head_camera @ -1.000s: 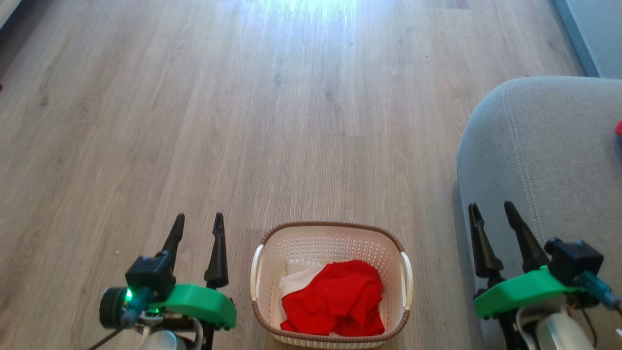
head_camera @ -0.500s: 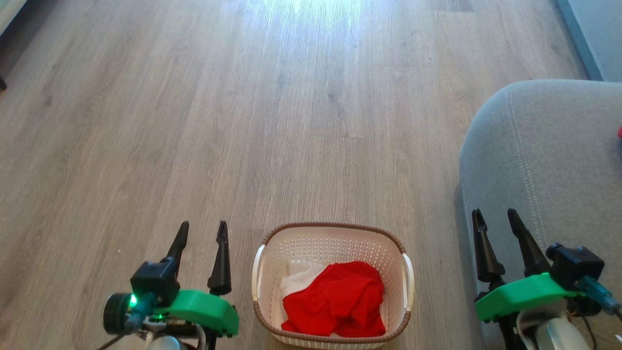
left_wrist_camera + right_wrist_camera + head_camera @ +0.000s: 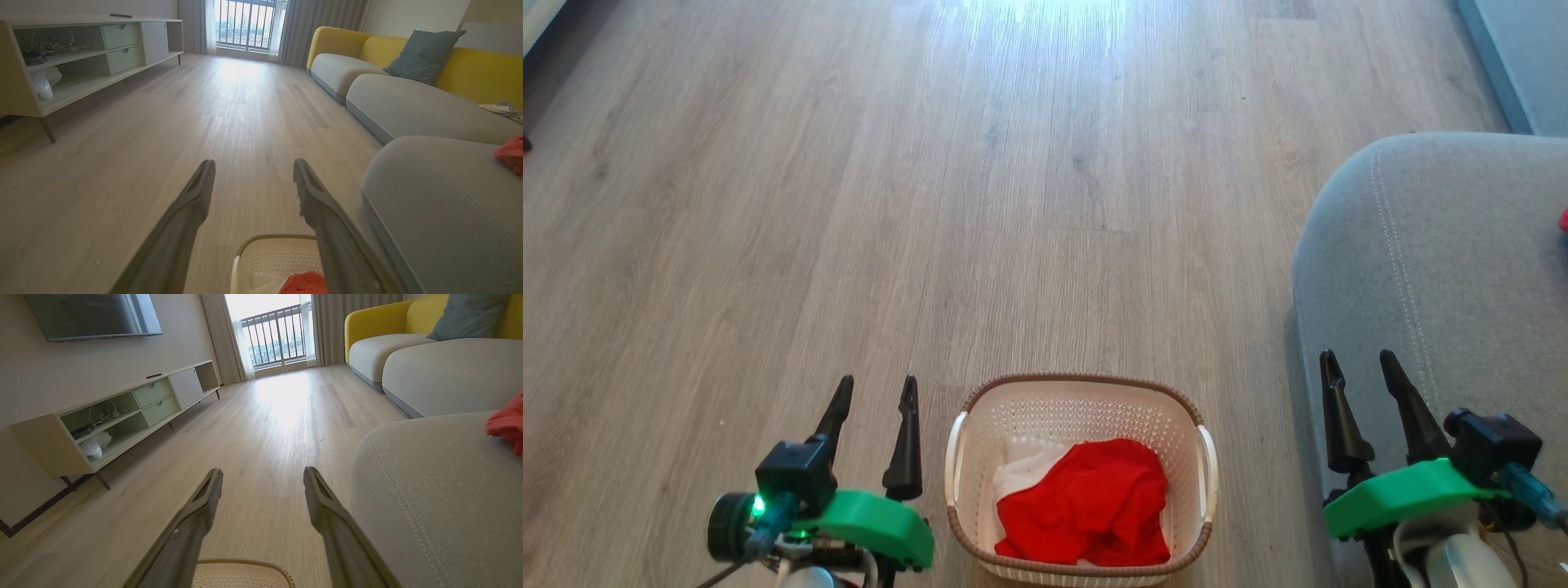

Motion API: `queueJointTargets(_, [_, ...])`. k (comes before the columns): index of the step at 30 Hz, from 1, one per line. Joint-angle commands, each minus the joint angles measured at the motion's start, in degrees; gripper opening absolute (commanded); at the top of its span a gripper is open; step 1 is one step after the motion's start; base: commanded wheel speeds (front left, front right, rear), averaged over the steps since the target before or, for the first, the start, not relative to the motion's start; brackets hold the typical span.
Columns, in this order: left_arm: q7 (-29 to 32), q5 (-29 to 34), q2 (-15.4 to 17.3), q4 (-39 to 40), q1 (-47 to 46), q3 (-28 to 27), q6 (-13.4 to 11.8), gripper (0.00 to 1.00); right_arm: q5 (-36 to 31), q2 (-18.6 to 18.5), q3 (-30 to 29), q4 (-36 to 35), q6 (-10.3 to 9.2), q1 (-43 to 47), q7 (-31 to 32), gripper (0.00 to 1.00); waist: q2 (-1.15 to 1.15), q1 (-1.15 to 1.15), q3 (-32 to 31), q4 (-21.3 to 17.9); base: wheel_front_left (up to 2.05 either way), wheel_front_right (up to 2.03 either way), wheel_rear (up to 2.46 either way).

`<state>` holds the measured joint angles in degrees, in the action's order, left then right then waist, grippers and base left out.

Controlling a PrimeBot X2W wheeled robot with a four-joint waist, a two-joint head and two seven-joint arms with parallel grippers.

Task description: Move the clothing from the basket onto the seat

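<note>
The cream basket (image 3: 970, 425) with a brown rim stands on the wood floor at the bottom middle of the head view. Red clothing (image 3: 1086, 502) with a white panel lies inside it. A second red garment (image 3: 510, 153) rests on the grey seat (image 3: 1462, 269) at the right, its edge (image 3: 1563, 219) just showing in the head view. My left gripper (image 3: 874, 392) is open, just left of the basket. My right gripper (image 3: 1360, 363) is open over the seat's front corner. Neither holds anything. The basket's rim (image 3: 245, 564) shows below my right fingers.
A low TV cabinet (image 3: 81, 61) runs along the left wall, with a TV (image 3: 94, 314) above it. A yellow-backed sofa (image 3: 408, 85) with a blue-grey cushion (image 3: 423, 55) stretches along the right. Open wood floor (image 3: 1013, 204) extends ahead toward a balcony window (image 3: 245, 24).
Both grippers have slid a little lower in the head view, and the left one has drifted right toward the basket. The view itself shifted slightly. Basket and clothing are unchanged.
</note>
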<state>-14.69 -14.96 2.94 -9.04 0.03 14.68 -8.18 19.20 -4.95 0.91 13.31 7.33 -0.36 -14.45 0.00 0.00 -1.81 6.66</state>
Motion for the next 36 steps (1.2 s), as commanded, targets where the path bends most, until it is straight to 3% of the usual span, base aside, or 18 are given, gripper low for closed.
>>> queueJointTargets(1, [-0.31, 0.18, -0.06, 1.75, -2.36, -1.65, 0.17, 1.00, -0.39, -0.17, 1.25, -1.74, 0.16, -2.10, -0.55, 1.00, 0.00, 0.00, 0.10, -0.14, 0.00, 0.00, 0.00])
queueJointTargets(9, [-0.31, 0.33, -0.06, 1.16, -2.57, -0.65, 0.47, 1.00, -0.83, -0.21, 0.04, -1.30, 0.16, -2.21, -0.55, 1.00, 0.00, 0.00, 1.56, -1.45, 0.00, 0.00, 0.00])
queueJointTargets(14, [-0.31, 0.58, -0.06, -1.25, -3.74, 0.84, 1.29, 1.00, -1.83, -0.77, -1.01, 0.68, 0.16, -2.60, -0.55, 1.00, 0.00, 0.00, 5.61, -3.10, 0.00, 0.00, 0.00])
queueJointTargets(24, [-0.31, 2.50, -0.06, -8.30, -10.70, 4.60, 3.13, 1.00, -2.59, -0.26, -3.34, 2.12, 0.16, -6.49, -0.55, 1.00, 0.00, 0.00, 17.97, -8.11, 0.00, 0.00, 0.00])
queueJointTargets(29, [-0.31, 3.70, -0.06, -13.03, -16.32, 5.31, 3.71, 1.00, -3.48, 0.24, -1.58, 1.26, 0.16, -8.94, -0.55, 1.00, 0.00, 0.00, 25.73, -11.10, 0.00, 0.00, 0.00])
queueJointTargets(36, [-0.31, 8.14, -0.06, -24.50, -26.92, 7.85, 6.08, 1.00, -3.79, 1.06, -0.11, -2.22, 0.16, -12.14, -0.55, 1.00, 0.00, 0.00, 37.29, -14.03, 0.00, 0.00, 0.00])
